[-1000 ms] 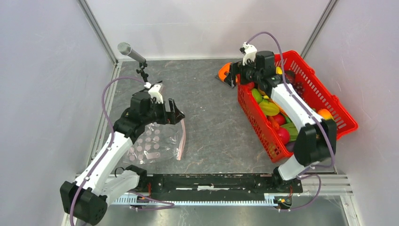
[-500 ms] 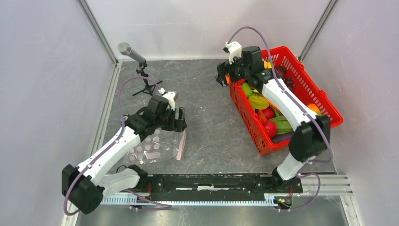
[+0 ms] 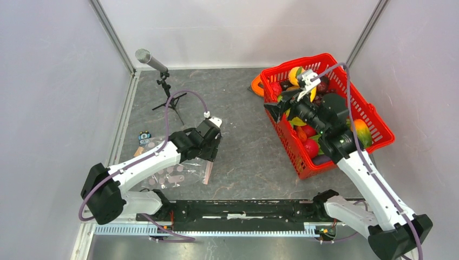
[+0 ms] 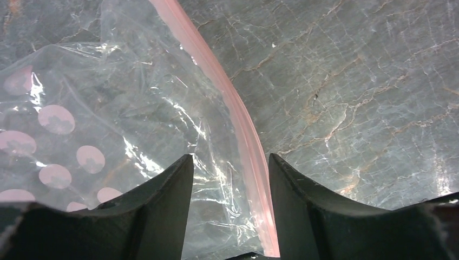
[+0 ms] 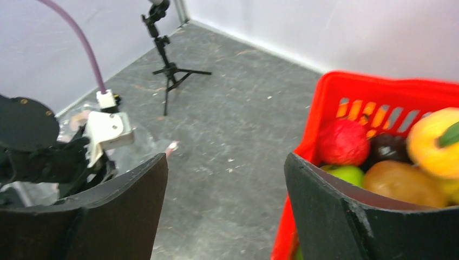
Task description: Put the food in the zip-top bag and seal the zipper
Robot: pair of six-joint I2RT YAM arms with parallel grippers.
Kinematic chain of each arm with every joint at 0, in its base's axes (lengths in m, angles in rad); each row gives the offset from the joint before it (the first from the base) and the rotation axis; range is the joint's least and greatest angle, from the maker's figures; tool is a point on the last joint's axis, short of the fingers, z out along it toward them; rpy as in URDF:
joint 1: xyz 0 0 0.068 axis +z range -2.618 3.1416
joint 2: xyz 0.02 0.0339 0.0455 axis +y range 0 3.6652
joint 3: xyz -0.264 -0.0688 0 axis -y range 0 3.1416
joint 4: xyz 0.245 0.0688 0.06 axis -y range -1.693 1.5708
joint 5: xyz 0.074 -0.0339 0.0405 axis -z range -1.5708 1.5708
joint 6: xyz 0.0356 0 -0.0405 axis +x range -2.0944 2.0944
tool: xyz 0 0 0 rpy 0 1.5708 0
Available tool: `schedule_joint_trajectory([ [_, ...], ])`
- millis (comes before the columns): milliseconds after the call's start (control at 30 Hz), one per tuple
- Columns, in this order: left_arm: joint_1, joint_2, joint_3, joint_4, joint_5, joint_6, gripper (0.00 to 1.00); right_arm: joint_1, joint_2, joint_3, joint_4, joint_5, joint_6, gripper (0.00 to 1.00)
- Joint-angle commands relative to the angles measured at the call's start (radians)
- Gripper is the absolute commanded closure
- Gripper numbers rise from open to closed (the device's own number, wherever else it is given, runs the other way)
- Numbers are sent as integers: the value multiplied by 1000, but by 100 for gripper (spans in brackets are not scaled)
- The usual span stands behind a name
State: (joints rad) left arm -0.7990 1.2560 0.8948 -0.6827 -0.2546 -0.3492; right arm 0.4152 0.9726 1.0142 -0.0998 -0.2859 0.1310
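Now none of the food (image 3: 310,147) is in the bag (image 3: 172,173). It lies heaped in one basket (image 3: 380,123), too piled to count, though the right wrist view shows five pieces at one corner. The single bag lies flat on the table at left, its one zipper (image 4: 238,124) along the right edge; whether the mouth is parted I cannot tell.

Within the last second the left gripper (image 4: 230,162) has dropped to just over that edge, fingers apart astride the zipper, pinching nothing. The right gripper (image 5: 224,160) has swung away from the ring (image 3: 256,85) and risen over the basket's left end, jaws wide and empty. The basket has also shifted slightly left.

I judge loading has not begun: the left is readying the mouth and the right a first pick. One microphone stand (image 3: 165,89) stands behind.
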Motion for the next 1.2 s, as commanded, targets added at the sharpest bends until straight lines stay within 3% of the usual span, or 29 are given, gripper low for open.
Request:
schedule_joint_trajectory([
  [0, -15, 7, 42, -8, -65, -15, 41, 4, -47, -98, 157, -83, 140, 19],
  [233, -44, 69, 43, 21, -16, -16, 49, 5, -58, -97, 104, -88, 125, 25],
  [500, -52, 86, 19, 18, -103, -35, 59, 5, -69, -91, 60, -66, 110, 24],
  [933, -79, 160, 38, 17, -104, -13, 57, 5, -67, -103, 39, -50, 113, 22],
  [1000, -89, 160, 38, 19, -106, -18, 50, 4, -70, -106, 35, -49, 109, 22],
  [1167, -98, 156, 34, 17, -142, -26, 51, 5, -69, -112, 30, -43, 104, 21],
])
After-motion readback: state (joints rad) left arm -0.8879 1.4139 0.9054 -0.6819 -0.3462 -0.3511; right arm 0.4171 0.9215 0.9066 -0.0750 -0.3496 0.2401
